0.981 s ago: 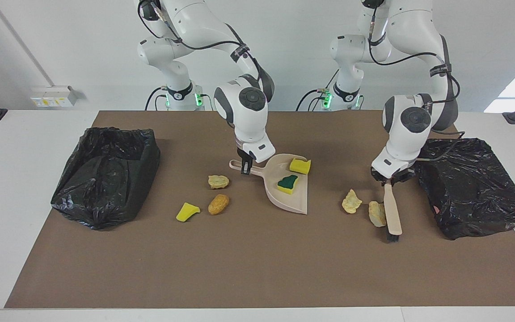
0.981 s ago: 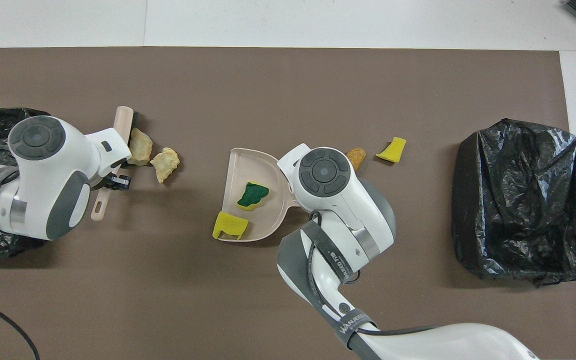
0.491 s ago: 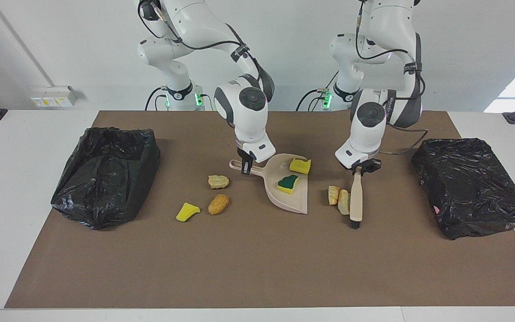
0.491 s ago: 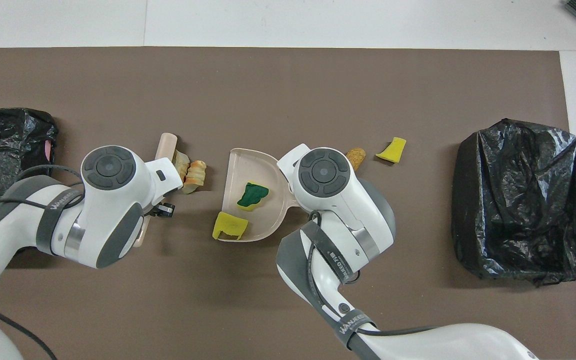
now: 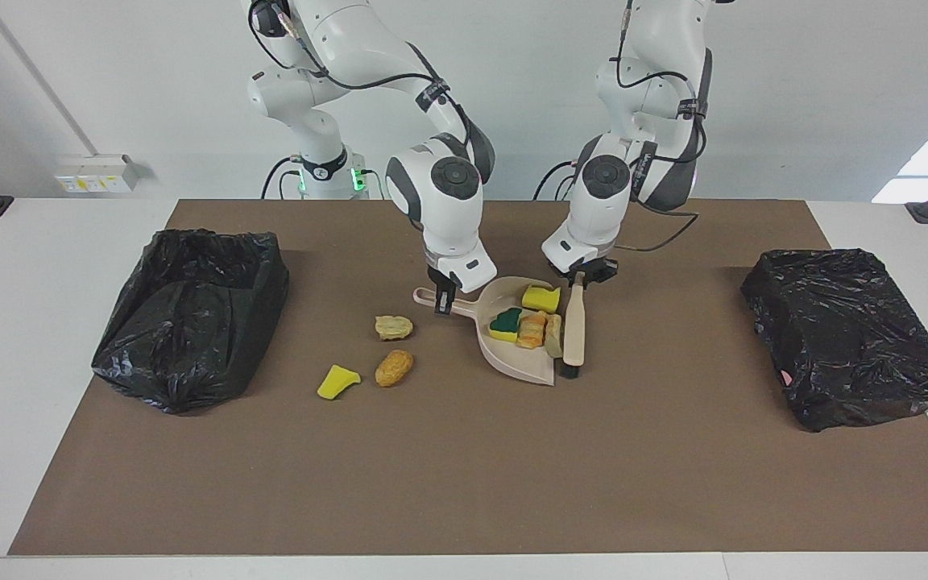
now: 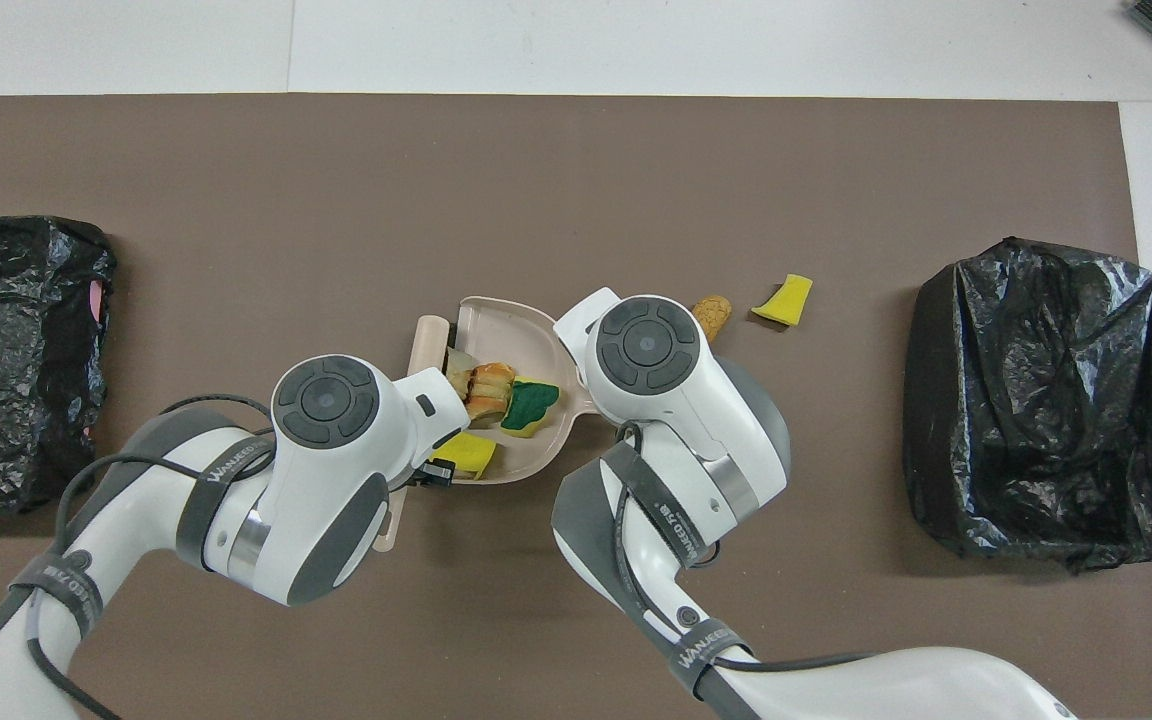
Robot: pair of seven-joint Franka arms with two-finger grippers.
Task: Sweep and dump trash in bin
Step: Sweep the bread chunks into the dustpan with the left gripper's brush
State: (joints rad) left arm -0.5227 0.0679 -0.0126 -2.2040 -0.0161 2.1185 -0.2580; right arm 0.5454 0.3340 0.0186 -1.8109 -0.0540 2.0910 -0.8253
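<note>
My right gripper (image 5: pixel 442 300) is shut on the handle of the beige dustpan (image 5: pixel 527 364), which rests flat on the brown mat. At the pan's open edge stands the wooden brush (image 5: pixel 574 322), gripped at its handle end by my shut left gripper (image 5: pixel 579 278). Inside the pan lie a yellow sponge (image 5: pixel 540 299), a green-topped sponge (image 5: pixel 503 324) and two tan lumps (image 5: pixel 532 329) pressed against the brush. In the overhead view the dustpan (image 6: pixel 506 322) holds the same lumps (image 6: pixel 489 385) and green-topped sponge (image 6: pixel 530 400). More trash lies on the mat toward the right arm's end: a tan lump (image 5: pixel 394 326), a brown lump (image 5: pixel 393 367) and a yellow wedge (image 5: pixel 338 380).
One bin lined with a black bag (image 5: pixel 190 314) stands at the right arm's end of the table, another (image 5: pixel 851 334) at the left arm's end. The brown mat (image 5: pixel 464 467) covers most of the white table. In the overhead view my right hand hides one tan lump.
My left arm swept the brush from beside the bin at its end to the dustpan's mouth, pushing two tan lumps into the pan and shoving the green-topped sponge deeper. The right arm held still.
</note>
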